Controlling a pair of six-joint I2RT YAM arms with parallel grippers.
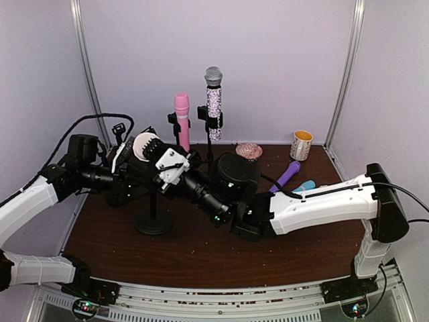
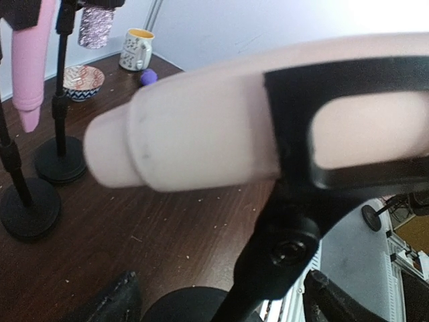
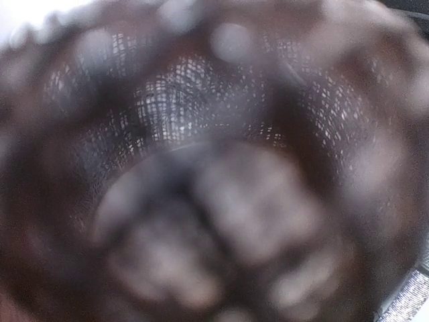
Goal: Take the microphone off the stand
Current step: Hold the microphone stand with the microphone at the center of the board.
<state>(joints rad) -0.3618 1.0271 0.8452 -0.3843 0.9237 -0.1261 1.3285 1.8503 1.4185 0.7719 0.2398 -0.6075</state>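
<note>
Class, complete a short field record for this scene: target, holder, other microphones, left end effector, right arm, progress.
target: pale beige microphone
holder: black clip on a black round-based stand
other microphones: pink one and glittery silver-headed one, upright on stands behind
left end effector: open, below the clip
right arm: stretched towards the stand, grip unclear
progress: microphone still clipped in

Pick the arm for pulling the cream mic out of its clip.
Right, probably: the right gripper sits right at the cream mic's head. Right wrist view is only blurred mesh; grip unreadable.
</note>
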